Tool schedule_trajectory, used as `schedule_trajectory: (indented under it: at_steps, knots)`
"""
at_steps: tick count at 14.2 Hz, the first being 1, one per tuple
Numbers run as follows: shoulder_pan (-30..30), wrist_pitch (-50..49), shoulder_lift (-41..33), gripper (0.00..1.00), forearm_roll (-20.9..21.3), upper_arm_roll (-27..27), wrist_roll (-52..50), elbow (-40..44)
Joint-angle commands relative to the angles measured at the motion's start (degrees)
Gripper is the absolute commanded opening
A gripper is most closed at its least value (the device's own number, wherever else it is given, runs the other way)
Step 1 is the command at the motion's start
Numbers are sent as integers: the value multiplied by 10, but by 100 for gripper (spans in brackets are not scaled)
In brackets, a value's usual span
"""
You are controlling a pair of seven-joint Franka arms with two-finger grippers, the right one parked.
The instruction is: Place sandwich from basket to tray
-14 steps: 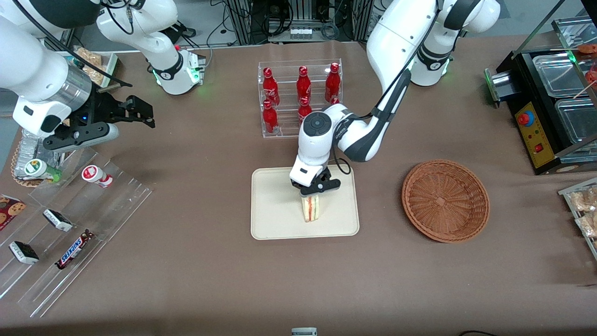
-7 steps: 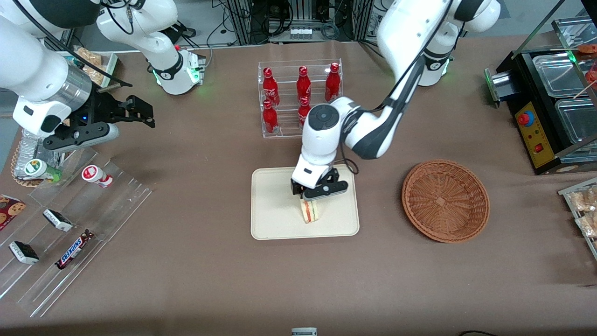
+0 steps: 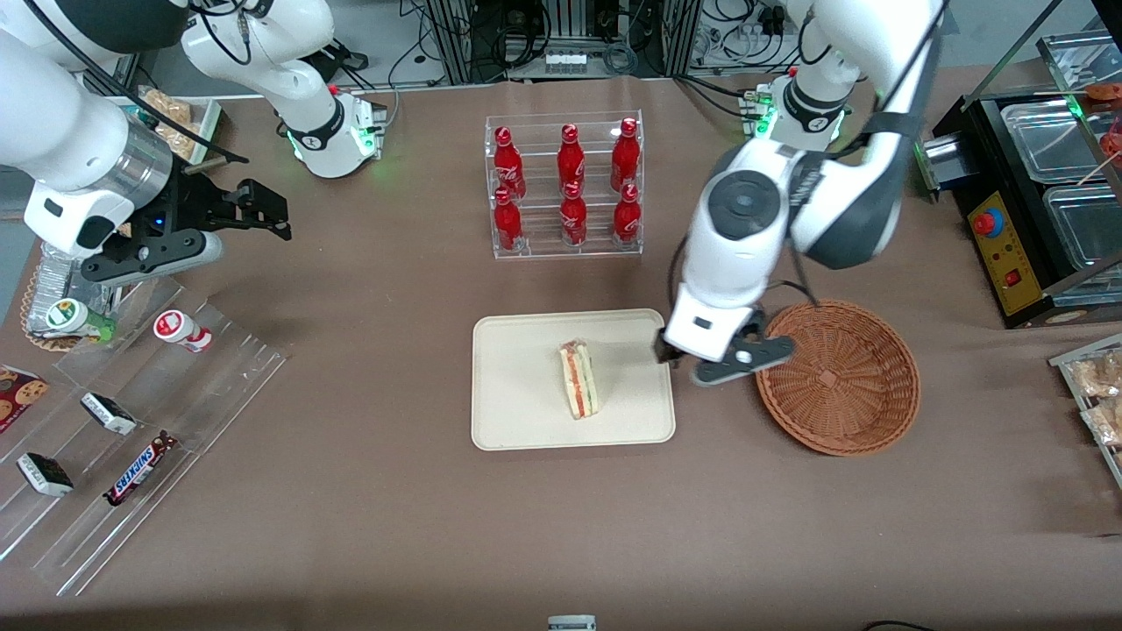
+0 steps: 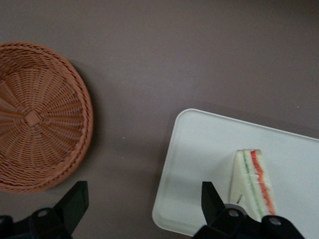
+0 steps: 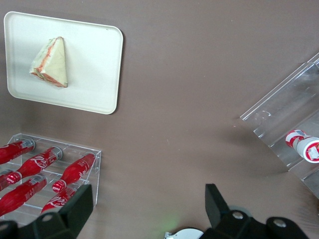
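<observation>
The sandwich [image 3: 579, 379] lies on the cream tray [image 3: 517, 421], standing on its edge with the red and green filling stripes facing up. It sits in the half of the tray nearer to the basket, and nothing touches it. In the right wrist view the sandwich [image 5: 50, 63] shows as a pale triangle on the tray [image 5: 94, 69].

The hand [image 3: 720, 355] of the left arm hangs above the brown worktop [image 3: 561, 526], over the gap between the tray and the round wicker basket [image 3: 837, 377]. Its two fingers are spread wide apart and hold nothing. In the left wrist view the hand [image 4: 144, 204] shows the two dark fingertips [image 4: 75, 199] far from each other, with the basket [image 4: 40, 117] beside one and the tray [image 4: 199, 149] with the sandwich [image 4: 254, 181] beside the other. The basket holds nothing.

Farther from the front camera than the tray stands a clear acrylic rack [image 3: 565, 184] with six red cola bottles [image 3: 571, 158]. Toward the parked arm's end of the worktop, a stepped clear rack [image 3: 131, 438] carries a Snickers bar [image 3: 138, 469] and other small packaged snacks.
</observation>
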Motion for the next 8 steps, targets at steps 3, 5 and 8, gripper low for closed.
schedule_trajectory:
  at_steps: [3,5,8]
  knots:
    - [87,-7,-105,100,-3,-7,140,-107]
    - [126,-33,-128,100,-20,-7,205,-118]
    - [179,-89,-163,100,-29,-7,314,-113]
